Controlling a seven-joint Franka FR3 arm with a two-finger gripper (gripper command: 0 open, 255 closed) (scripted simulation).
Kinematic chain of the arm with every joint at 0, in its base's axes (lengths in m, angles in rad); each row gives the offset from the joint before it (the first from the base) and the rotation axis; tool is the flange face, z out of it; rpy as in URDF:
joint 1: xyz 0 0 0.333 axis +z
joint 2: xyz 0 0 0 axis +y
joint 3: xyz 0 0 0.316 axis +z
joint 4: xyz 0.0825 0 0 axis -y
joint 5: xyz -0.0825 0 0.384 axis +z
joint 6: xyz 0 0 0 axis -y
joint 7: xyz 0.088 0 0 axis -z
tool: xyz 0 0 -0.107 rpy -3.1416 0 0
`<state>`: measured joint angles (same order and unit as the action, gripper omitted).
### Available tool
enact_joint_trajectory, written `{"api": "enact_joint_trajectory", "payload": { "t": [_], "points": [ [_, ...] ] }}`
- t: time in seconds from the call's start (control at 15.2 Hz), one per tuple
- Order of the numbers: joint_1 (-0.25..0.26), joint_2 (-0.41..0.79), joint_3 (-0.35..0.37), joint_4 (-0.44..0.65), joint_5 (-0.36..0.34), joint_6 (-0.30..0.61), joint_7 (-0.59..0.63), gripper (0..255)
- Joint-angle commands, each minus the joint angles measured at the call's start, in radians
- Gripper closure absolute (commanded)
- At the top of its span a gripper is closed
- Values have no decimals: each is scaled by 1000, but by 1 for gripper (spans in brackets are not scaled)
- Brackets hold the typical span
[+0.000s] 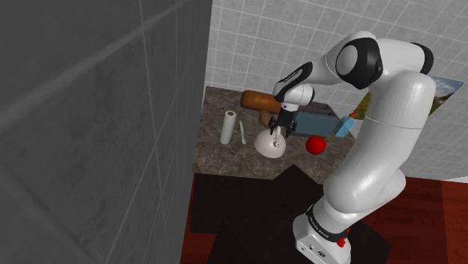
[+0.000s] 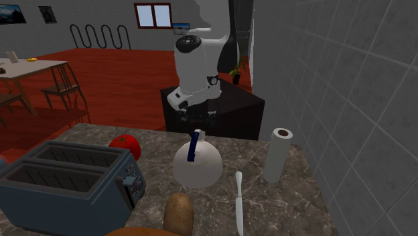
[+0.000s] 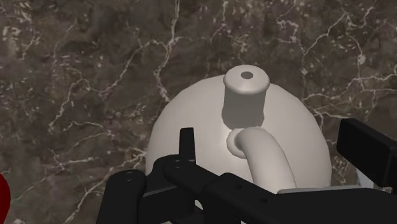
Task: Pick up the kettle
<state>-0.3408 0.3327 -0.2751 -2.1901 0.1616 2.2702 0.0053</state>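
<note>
The white arm (image 1: pixel 390 127) is rising from its black stand (image 1: pixel 247 206) in front of the desk (image 2: pixel 295 201). It is bending forward and down, with the wrist pointing at the dark marbled top. The black hand (image 3: pixel 278 147) is hanging low over the kettle (image 2: pixel 198 167). Its fingers (image 3: pixel 369 149) are standing wide apart on either side of the handle (image 3: pixel 267 159) without touching it, so the hand is holding nothing.

The pale, dome-shaped kettle is sitting upright near the desk's front edge, about midway along it, with its short knob (image 3: pixel 246 86) pointing straight up. The handle is arching up from beside the knob, and its line is running front to back across the desk, square to the gap between the fingers. I cannot tell which way the spout is facing.

Just beyond the kettle, a red fruit (image 2: pixel 126 145) is lying to one side, and a knife (image 2: pixel 238 194) and an upright paper roll (image 2: pixel 277 155) are sitting to the other. A blue-grey toaster (image 2: pixel 67 181) and a potato (image 2: pixel 178 214) are sitting farther back, toward the rear edge.
</note>
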Motion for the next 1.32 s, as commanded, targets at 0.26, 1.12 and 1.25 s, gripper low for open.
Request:
{"api": "enact_joint_trajectory", "payload": {
  "t": [0.26,1.12,1.25],
  "points": [
    [-4,31,6,1,13,28,-9,255],
    [4,-27,-5,1,-11,-26,8,255],
    [6,-49,-9,3,-20,-48,15,255]
  ]
}}
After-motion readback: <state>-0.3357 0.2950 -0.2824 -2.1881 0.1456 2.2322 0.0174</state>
